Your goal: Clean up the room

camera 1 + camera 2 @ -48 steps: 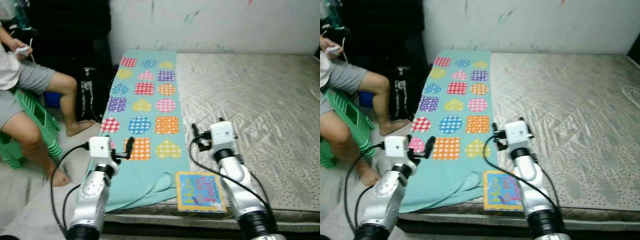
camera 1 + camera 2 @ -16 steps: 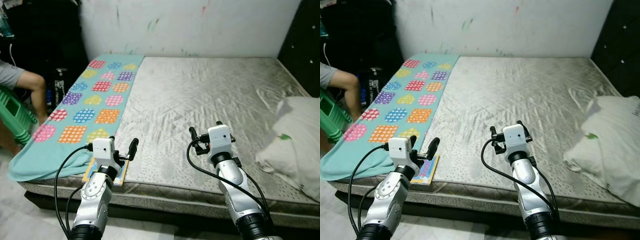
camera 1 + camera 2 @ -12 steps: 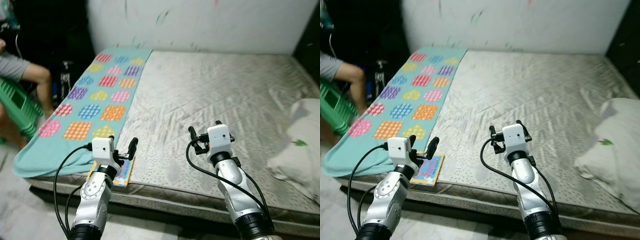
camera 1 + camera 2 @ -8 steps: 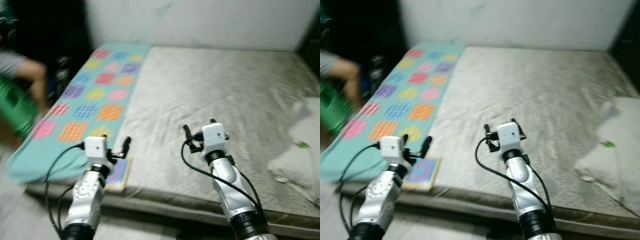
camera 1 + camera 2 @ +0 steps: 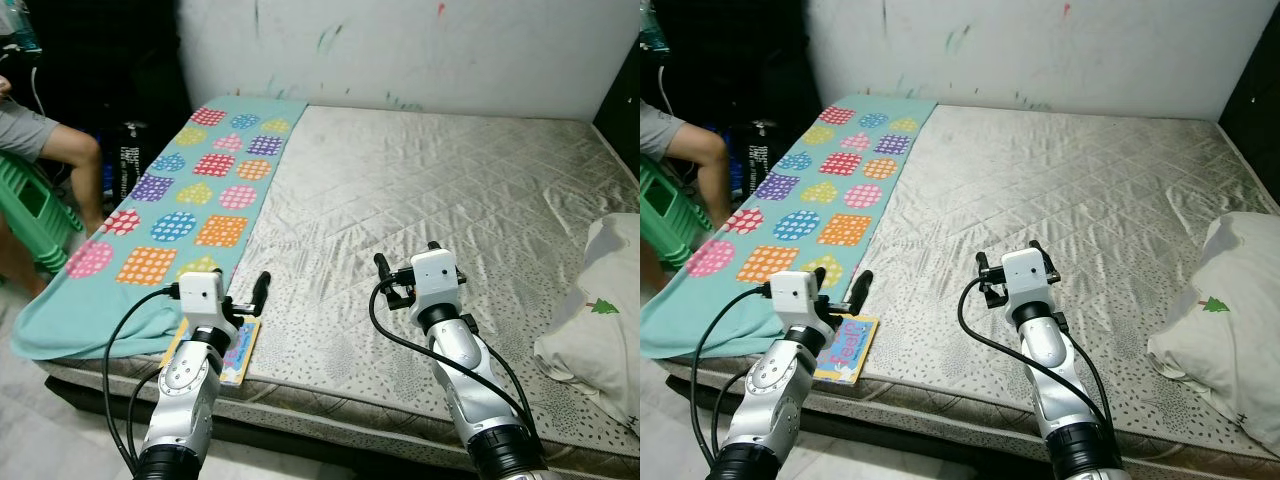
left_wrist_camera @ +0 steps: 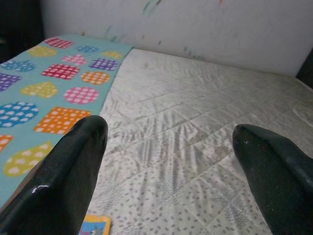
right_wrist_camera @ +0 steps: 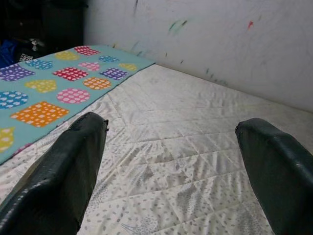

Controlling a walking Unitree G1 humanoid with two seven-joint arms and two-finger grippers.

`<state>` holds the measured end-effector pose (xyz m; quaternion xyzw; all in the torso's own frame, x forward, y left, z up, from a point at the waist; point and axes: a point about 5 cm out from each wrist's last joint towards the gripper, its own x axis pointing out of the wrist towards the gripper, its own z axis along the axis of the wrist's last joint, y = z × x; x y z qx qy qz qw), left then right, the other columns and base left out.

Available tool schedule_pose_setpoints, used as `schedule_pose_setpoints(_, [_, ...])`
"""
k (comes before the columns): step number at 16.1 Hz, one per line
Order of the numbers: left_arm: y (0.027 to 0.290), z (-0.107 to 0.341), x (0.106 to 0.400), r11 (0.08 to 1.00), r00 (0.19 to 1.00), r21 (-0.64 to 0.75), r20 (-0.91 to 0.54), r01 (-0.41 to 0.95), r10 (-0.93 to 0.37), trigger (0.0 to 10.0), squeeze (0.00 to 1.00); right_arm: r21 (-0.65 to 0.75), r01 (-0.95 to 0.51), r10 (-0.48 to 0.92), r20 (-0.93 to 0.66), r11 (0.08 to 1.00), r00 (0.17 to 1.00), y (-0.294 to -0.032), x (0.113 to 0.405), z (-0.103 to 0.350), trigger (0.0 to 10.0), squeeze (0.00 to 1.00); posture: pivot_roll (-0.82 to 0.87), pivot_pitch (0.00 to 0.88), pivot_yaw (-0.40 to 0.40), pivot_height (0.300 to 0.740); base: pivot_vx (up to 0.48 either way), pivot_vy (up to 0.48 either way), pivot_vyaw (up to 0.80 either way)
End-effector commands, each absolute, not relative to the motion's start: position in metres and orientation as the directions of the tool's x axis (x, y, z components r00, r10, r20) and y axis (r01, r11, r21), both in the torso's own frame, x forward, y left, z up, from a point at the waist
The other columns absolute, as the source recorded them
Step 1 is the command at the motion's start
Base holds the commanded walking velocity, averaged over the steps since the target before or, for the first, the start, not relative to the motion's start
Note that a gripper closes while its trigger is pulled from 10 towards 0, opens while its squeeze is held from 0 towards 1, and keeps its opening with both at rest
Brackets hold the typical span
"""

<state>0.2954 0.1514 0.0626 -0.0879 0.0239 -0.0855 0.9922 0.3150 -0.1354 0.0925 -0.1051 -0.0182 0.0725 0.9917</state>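
A bare grey mattress (image 5: 450,190) lies before me. A teal blanket (image 5: 200,190) with colourful dotted patches covers its left strip and droops over the front corner. A small bright picture book (image 5: 845,350) lies flat at the mattress's front edge beside the blanket. A white pillow (image 5: 600,320) rests at the right edge. My left gripper (image 6: 166,147) hovers open well above the book's right side, holding nothing. My right gripper (image 7: 171,147) hangs open over the middle front of the mattress, holding nothing.
A person sits on a green plastic stool (image 5: 30,215) at the far left, one bare leg (image 5: 75,155) near the bed. A black bag (image 5: 135,165) stands against the bed's left side. A paint-marked white wall (image 5: 400,50) runs behind the bed.
The whole view has swung: from the blanket's end to the right, then partly back and steadied. Blanket, book and pillow lie as before. Both grippers stay open.
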Motion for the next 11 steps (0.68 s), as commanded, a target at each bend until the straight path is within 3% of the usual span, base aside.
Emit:
schedule_pose_setpoints(1, [0.1527, 0.0633, 0.2972, 0.974, 0.984, -0.153, -0.043, 0.166, -0.175, 10.0, 0.0, -0.225, -0.144, 0.157, 0.039, 0.964, 0.987, -0.1329, 0.317, 0.0967, 10.0, 0.0, -0.02, 0.0, 0.05, 0.74, 0.0, 0.0, 0.0])
schedule_pose_setpoints(3, [0.1519, 0.063, 0.2968, 0.973, 0.982, -0.156, -0.044, 0.172, -0.181, 10.0, 0.0, -0.234, -0.146, 0.161, 0.045, 0.961, 0.986, -0.1323, 0.3168, 0.0973, 10.0, 0.0, -0.02, 0.0, 0.051, 0.74, 0.0, 0.0, 0.0])
schedule_pose_setpoints(5, [0.1513, 0.0626, 0.2966, 0.972, 0.982, -0.156, -0.047, 0.173, -0.182, 10.0, 0.0, -0.235, -0.145, 0.159, 0.045, 0.961, 0.986, -0.132, 0.3165, 0.0972, 10.0, 0.0, -0.02, 0.0, 0.049, 0.74, 0.0, -0.319, 0.8])
schedule_pose_setpoints(11, [0.151, 0.0615, 0.2962, 0.973, 0.982, -0.156, -0.055, 0.169, -0.179, 10.0, 0.0, -0.228, -0.146, 0.158, 0.035, 0.963, 0.987, -0.1322, 0.3153, 0.0945, 10.0, 0.0, -0.02, 0.0, 0.049, 0.74, 0.0, -0.322, 0.0])
